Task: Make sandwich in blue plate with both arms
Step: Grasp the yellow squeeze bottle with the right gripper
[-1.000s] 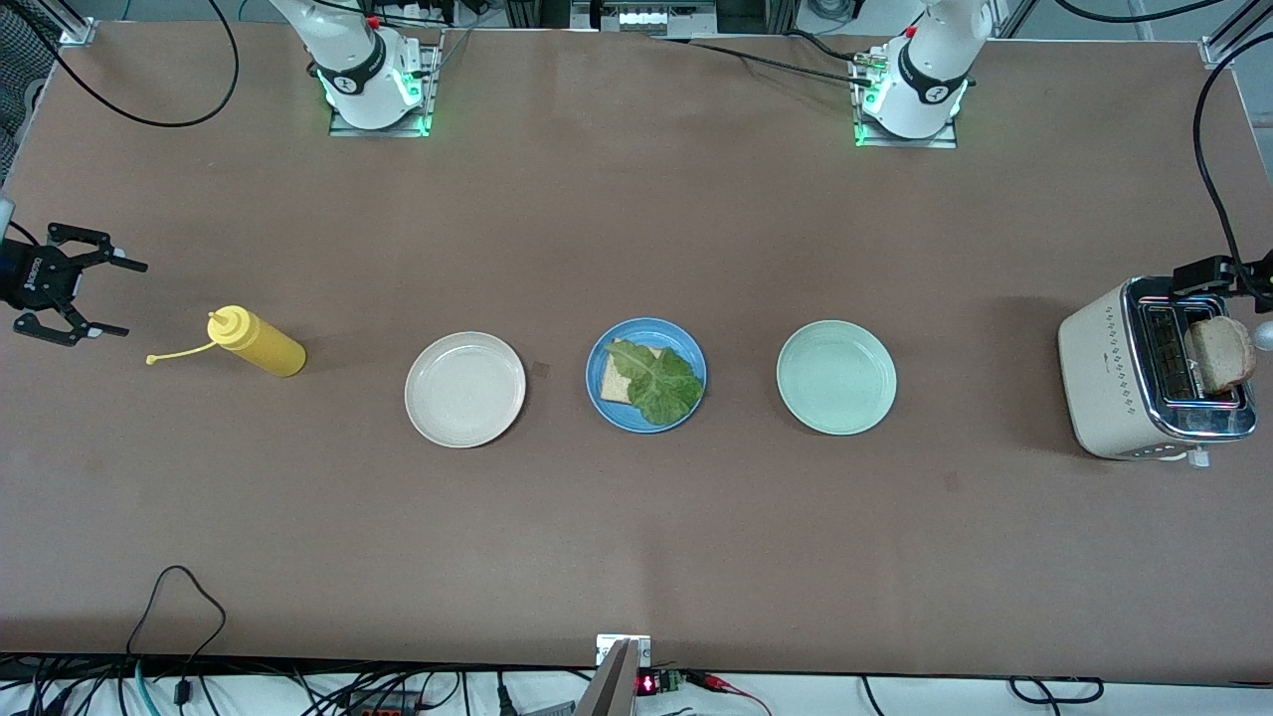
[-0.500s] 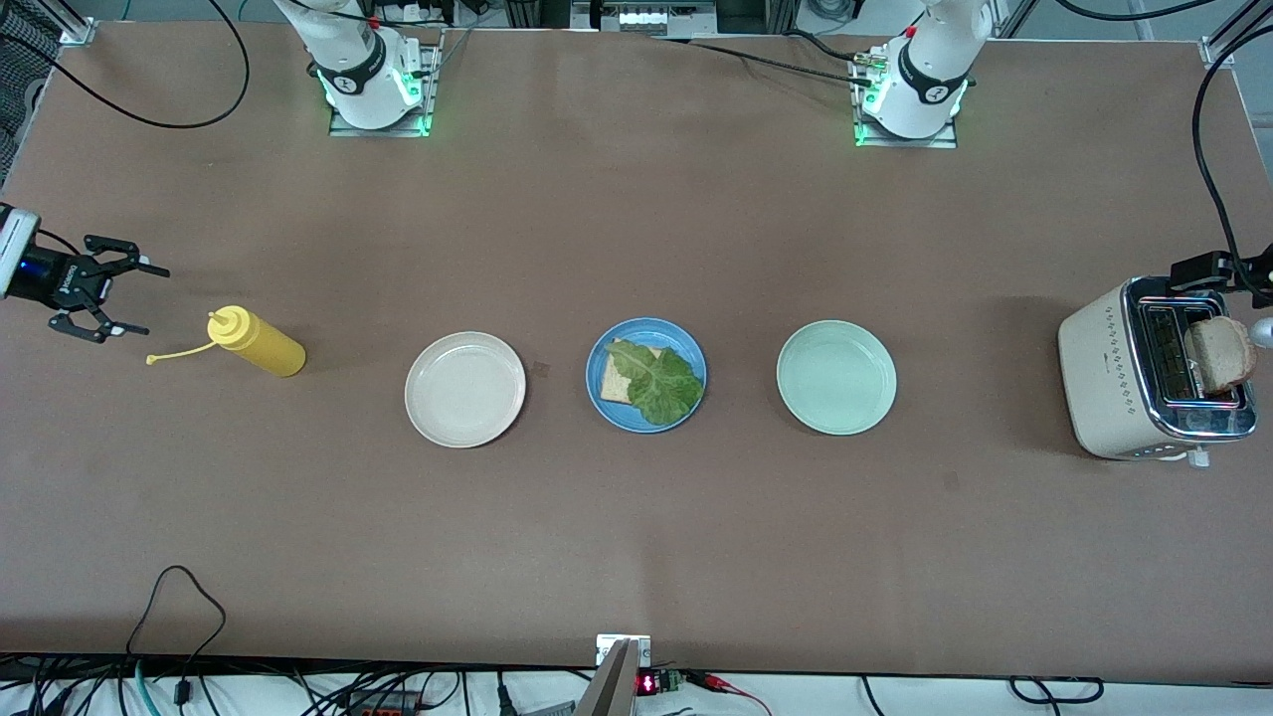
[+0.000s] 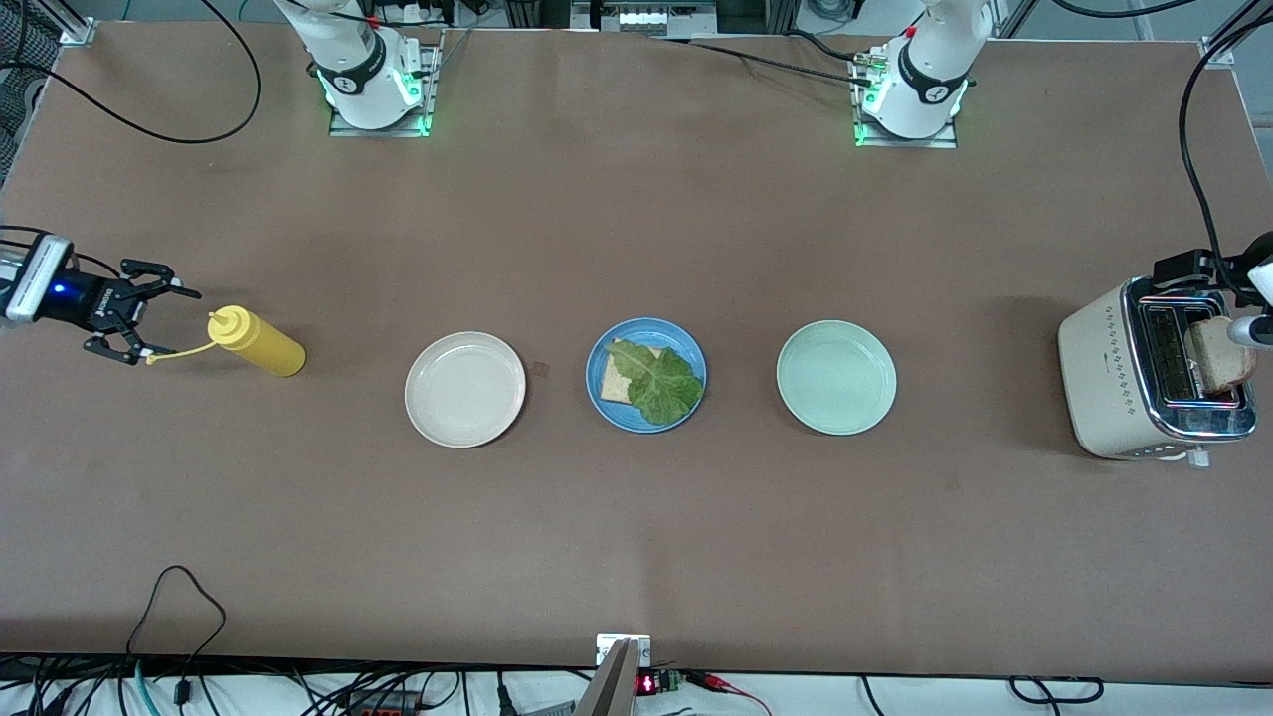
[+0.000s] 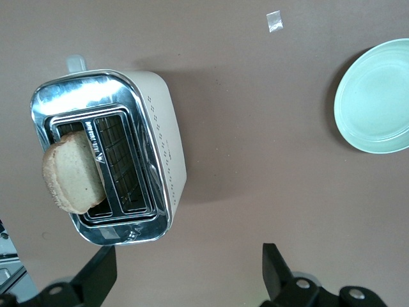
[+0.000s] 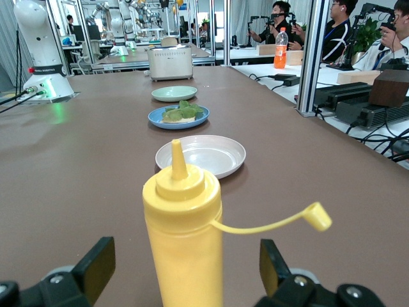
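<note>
Spreading wide, the right gripper's [image 3: 159, 323] fingers [image 5: 96, 262] hold nothing; they sit low at the right arm's end of the counter [image 3: 636, 537], pointed at the cap end of the yellow squeeze bottle [image 3: 257, 343]. Bottle stands upright, not between the fingers; its tethered cap [image 5: 317, 216] hangs loose on a thin strap.

Left gripper [image 4: 188, 272] fingers [image 4: 275, 268] also apart, empty, hovering over the counter just beside the toaster [image 3: 1149, 373] at the left arm's end. One bread slice [image 3: 1221, 355] sticks up out of one toaster slot, tilted; the other slot is empty.

Middle of the counter, three plates in a row:
- beige plate [image 3: 464, 389], toward the right arm's end, empty
- blue plate [image 3: 597, 393] in the centre, carrying one bread slice [image 3: 614, 380] with a lettuce leaf [image 3: 661, 383] on top; no top slice on it
- mint-green plate [image 3: 836, 377], toward the left arm's end, empty

Plates well apart from each other. Both arm bases [image 3: 370, 75] stand along the counter edge farthest from the front camera.
</note>
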You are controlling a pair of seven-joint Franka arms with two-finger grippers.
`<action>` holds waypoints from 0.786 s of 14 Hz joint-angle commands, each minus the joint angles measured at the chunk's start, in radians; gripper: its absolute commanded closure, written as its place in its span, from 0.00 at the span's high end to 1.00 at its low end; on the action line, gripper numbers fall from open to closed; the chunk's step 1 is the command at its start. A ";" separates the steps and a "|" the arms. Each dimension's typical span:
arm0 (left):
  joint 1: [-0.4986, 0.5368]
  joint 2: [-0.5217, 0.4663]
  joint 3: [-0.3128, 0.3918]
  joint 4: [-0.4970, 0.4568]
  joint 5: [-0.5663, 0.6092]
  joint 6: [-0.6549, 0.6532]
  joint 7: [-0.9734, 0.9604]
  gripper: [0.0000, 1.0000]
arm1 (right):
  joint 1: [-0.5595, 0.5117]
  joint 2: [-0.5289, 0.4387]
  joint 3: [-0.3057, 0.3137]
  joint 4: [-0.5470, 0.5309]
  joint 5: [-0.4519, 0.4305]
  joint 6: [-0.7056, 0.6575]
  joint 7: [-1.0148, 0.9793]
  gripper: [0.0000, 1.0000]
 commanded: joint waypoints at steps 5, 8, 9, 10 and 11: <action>0.006 -0.016 -0.006 0.014 -0.013 -0.033 -0.009 1.00 | 0.001 0.083 0.004 0.013 0.023 -0.008 -0.023 1.00; 0.006 -0.016 -0.003 0.014 -0.013 -0.035 -0.009 1.00 | 0.012 0.091 0.004 0.013 0.041 -0.008 -0.023 1.00; 0.006 -0.016 -0.003 0.014 -0.013 -0.033 -0.009 1.00 | 0.015 0.094 0.004 0.013 0.043 -0.008 -0.023 1.00; 0.006 -0.017 -0.006 0.014 -0.013 -0.038 -0.009 1.00 | 0.024 0.097 0.004 0.010 0.044 -0.011 -0.023 1.00; 0.005 -0.017 -0.006 0.014 -0.013 -0.041 -0.010 1.00 | 0.027 0.099 0.006 0.009 0.052 -0.012 -0.023 1.00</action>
